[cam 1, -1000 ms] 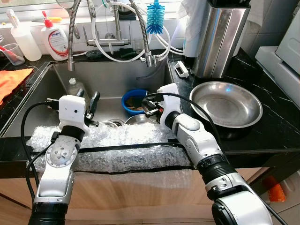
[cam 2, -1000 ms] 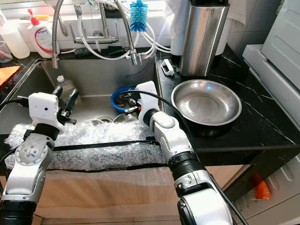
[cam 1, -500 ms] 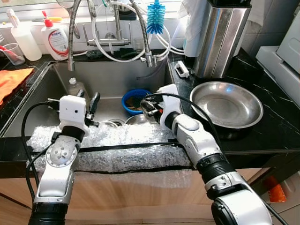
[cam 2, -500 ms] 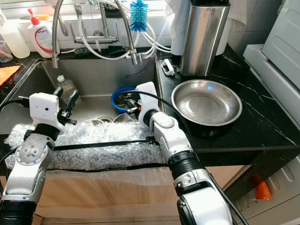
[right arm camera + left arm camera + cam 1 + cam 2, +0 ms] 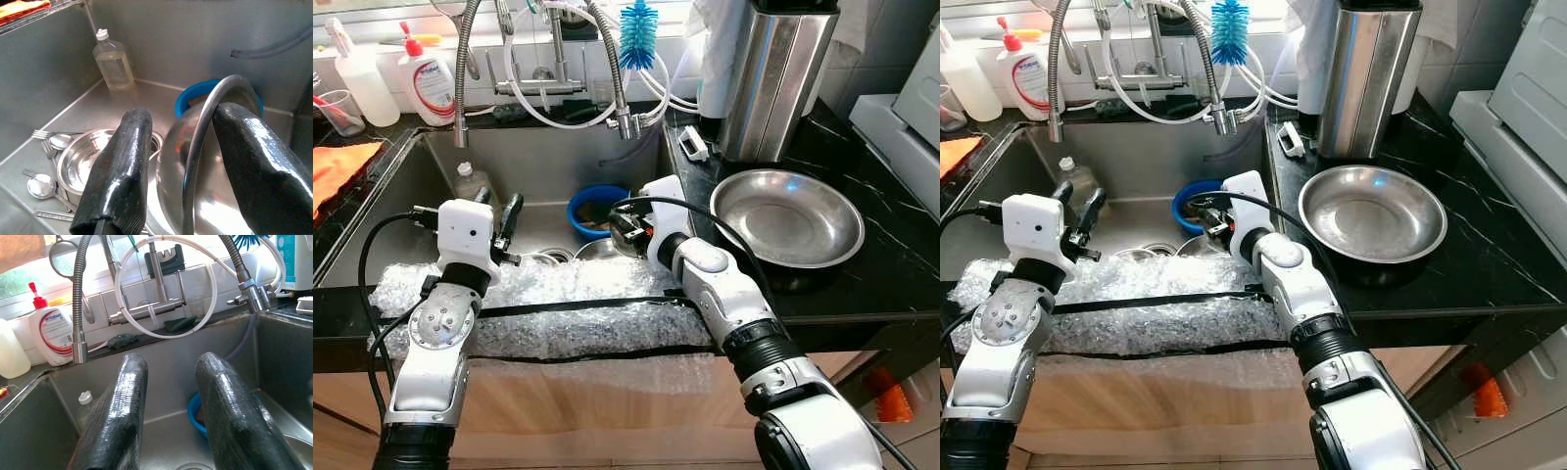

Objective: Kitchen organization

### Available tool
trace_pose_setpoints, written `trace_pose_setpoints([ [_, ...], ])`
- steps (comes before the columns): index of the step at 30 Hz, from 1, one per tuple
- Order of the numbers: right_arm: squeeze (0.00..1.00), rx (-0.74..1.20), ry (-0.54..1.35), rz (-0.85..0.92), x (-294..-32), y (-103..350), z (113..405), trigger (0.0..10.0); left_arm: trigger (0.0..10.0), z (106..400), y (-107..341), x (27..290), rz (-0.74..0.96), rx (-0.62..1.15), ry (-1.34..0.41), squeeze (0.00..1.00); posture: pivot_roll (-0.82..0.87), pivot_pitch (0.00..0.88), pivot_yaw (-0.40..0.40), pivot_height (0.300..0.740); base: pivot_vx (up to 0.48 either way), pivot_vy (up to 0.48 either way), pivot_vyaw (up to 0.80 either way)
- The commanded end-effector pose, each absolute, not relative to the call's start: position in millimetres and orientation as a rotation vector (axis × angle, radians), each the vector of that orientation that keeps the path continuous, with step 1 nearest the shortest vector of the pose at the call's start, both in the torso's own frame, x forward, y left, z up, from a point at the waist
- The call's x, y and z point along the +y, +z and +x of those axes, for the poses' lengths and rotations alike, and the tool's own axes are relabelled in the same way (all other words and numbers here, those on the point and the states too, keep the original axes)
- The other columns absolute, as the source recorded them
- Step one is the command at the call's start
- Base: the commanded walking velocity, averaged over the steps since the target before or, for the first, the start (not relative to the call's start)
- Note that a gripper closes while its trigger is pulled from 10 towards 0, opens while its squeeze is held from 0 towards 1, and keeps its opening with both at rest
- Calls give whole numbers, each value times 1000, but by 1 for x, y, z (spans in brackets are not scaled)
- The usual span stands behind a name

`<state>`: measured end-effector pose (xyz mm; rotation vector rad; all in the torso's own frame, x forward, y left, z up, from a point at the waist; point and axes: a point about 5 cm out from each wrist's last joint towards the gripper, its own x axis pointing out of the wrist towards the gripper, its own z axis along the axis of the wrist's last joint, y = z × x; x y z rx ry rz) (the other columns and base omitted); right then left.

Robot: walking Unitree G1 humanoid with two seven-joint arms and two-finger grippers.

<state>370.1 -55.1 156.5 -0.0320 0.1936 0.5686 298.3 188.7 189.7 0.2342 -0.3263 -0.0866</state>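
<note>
My right gripper (image 5: 183,117) reaches into the sink (image 5: 543,162) and is shut on the rim of a small steel bowl (image 5: 195,166), which hangs tilted on edge. In the left eye view the same bowl (image 5: 625,231) sits at my right gripper (image 5: 626,223), just in front of a blue bowl (image 5: 591,208). Another steel bowl (image 5: 90,161) lies on the sink floor with forks and spoons (image 5: 46,142) beside it. On the counter to the right stands a large steel bowl (image 5: 785,217). My left gripper (image 5: 497,208) hovers open over the sink's left half.
Bubble wrap (image 5: 558,304) covers the sink's front edge. A clear plastic bottle (image 5: 470,181) stands in the sink's far left corner. Hose taps (image 5: 462,69) and a blue brush (image 5: 636,34) hang above. A steel canister (image 5: 773,78) stands behind the large bowl.
My right gripper has lifted the small steel bowl off the sink floor and tipped it on edge. The left arm has not moved.
</note>
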Motion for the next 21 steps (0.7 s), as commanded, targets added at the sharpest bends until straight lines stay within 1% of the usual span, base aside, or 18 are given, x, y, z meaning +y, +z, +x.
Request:
trace_pose_setpoints([
  [1,1000,219,565,-56,-55,152,370,10000,10000,298,193,186,248,-336,-100,0,-76,48,60,740,0,0,0],
  [6,1000,217,566,-59,-55,153,371,10000,10000,299,194,185,249,-338,-103,0,-76,47,61,740,0,0,0],
  [14,1000,222,572,1,-52,155,370,10000,10000,299,194,184,249,-340,-110,0,-77,33,65,740,0,0,0],
  [15,1000,219,571,-11,-52,155,371,10000,10000,300,194,184,250,-341,-111,0,-77,30,68,740,0,0,0],
  [16,1000,208,565,-66,-53,156,371,10000,10000,300,195,184,250,-342,-113,0,-78,26,67,740,0,0,0],
  [17,569,206,564,-80,-53,156,371,10000,10000,300,195,184,249,-343,-113,0,-78,26,67,740,0,0,0],
  [18,0,196,563,-93,-53,157,371,10000,10000,300,195,184,250,-344,-114,0,-77,26,69,740,0,0,0],
  [21,0,110,521,-103,-55,168,373,10000,10000,300,196,183,252,-345,-117,0,-73,27,71,740,0,0,0],
])
